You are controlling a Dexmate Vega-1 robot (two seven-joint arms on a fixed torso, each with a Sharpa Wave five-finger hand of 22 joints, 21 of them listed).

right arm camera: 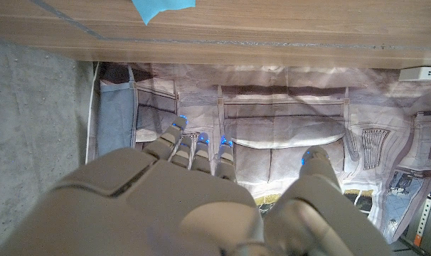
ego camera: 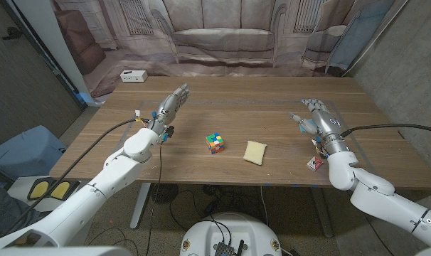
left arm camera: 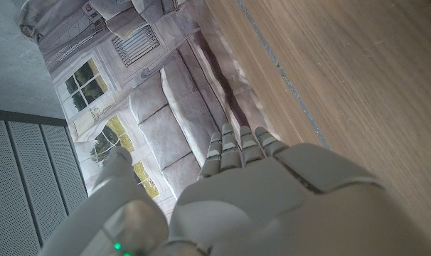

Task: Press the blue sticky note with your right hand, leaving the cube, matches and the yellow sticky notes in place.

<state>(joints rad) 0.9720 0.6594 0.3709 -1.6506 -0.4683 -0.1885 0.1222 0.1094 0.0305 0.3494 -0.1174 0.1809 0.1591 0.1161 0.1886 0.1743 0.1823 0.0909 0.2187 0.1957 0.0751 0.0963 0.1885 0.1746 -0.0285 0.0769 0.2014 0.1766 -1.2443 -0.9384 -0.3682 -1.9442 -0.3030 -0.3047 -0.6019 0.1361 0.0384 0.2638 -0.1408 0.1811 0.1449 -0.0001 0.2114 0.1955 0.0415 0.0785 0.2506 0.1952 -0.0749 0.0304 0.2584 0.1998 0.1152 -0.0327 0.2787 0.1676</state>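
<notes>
Right hand (ego camera: 321, 118) raised above worktop (ego camera: 230, 107) at right side, fingers straight and apart, holding nothing. Left hand (ego camera: 169, 105) also raised, fingers extended, empty. Blue sticky note (right arm camera: 161, 8) on worktop ahead of right hand. Cube (ego camera: 215, 143) near middle, yellow sticky notes (ego camera: 255, 152) just beside. No readable writing

Soft, even light falls from above across the wooden table (ego camera: 222, 107), which looks moderately bright with no hard glare. The cube (ego camera: 215, 142) and the yellow sticky notes (ego camera: 255, 152) cast only small, faint shadows. Under the table's near edge the floor is dim. The head view is sharp in the middle, and straight lines bow slightly toward its corners. In both wrist views the close hand is blurred: the left hand (left arm camera: 272, 199) and the right hand (right arm camera: 166, 206), while the table grain beyond stays clear.
</notes>
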